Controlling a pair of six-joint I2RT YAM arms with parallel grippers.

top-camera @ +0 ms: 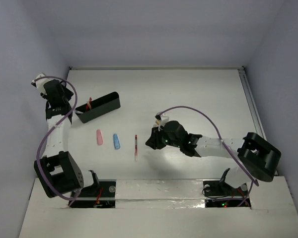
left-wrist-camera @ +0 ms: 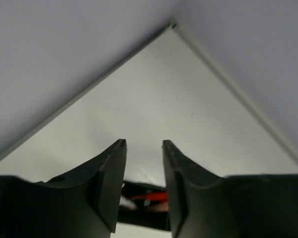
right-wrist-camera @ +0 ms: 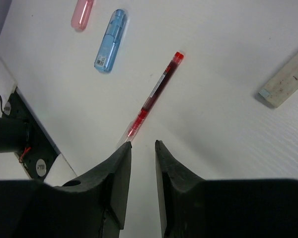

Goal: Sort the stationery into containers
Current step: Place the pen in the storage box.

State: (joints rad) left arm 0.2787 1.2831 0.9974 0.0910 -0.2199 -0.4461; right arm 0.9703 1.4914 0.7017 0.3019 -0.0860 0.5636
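Partly, black box hid behind L gripper.

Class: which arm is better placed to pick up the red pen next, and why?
Right. The right gripper is at one end of the pen, jaws parted; the left gripper is far off, by the box.

Long black box, a red item poking out, lies tilted at ten o'clock in the overhead view. From its six to four o'clock lie a pink capsule, blue capsule and red pen, apart.
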